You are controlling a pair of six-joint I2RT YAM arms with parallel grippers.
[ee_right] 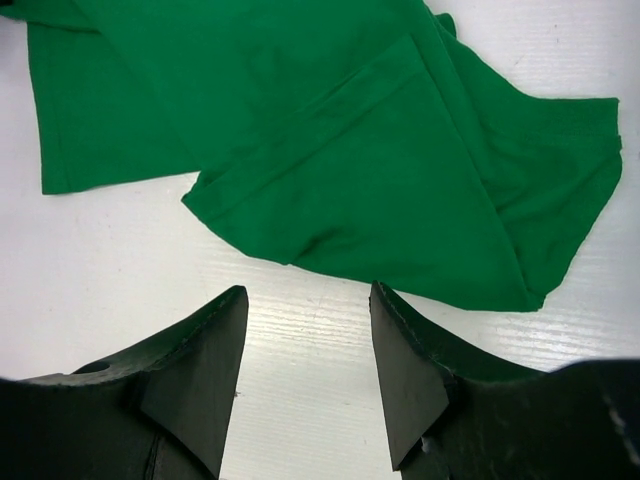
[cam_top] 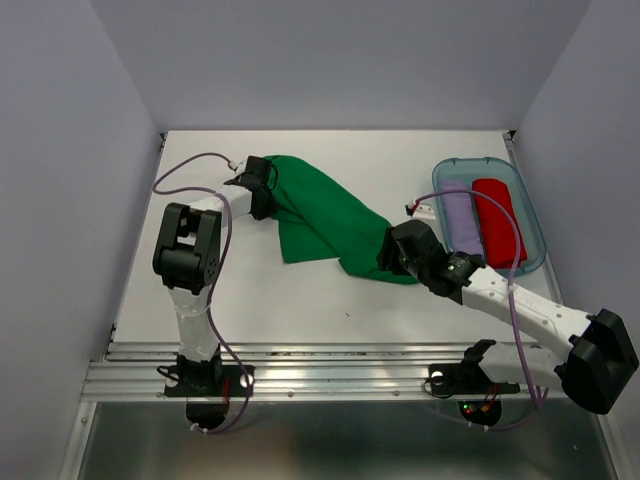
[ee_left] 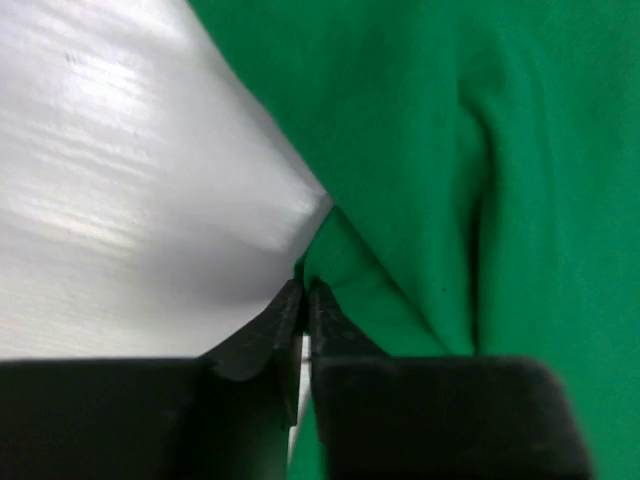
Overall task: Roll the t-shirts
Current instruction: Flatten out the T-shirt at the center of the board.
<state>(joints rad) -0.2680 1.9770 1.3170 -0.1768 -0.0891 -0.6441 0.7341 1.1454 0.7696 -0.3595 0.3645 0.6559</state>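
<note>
Top external: white tabletop (cam_top: pixel 300 310) inside pale walls (cam_top: pixel 350 60), green t-shirt (cam_top: pixel 320 220) sprawled mid-surface. Left wrist alone: left fingers (ee_left: pixel 293 303) clenched on its fold. Right wrist: right fingers (ee_right: pixel 222 325) released (hem just ahead).

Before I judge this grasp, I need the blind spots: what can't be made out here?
- Top view: the right arm covers the t-shirt's near-right corner and the tray's near-left corner.
- Left wrist view: the left gripper is shut at a fold; how much fabric it pinches is blurred.
- All views: the neckline is lost among folds.
</note>
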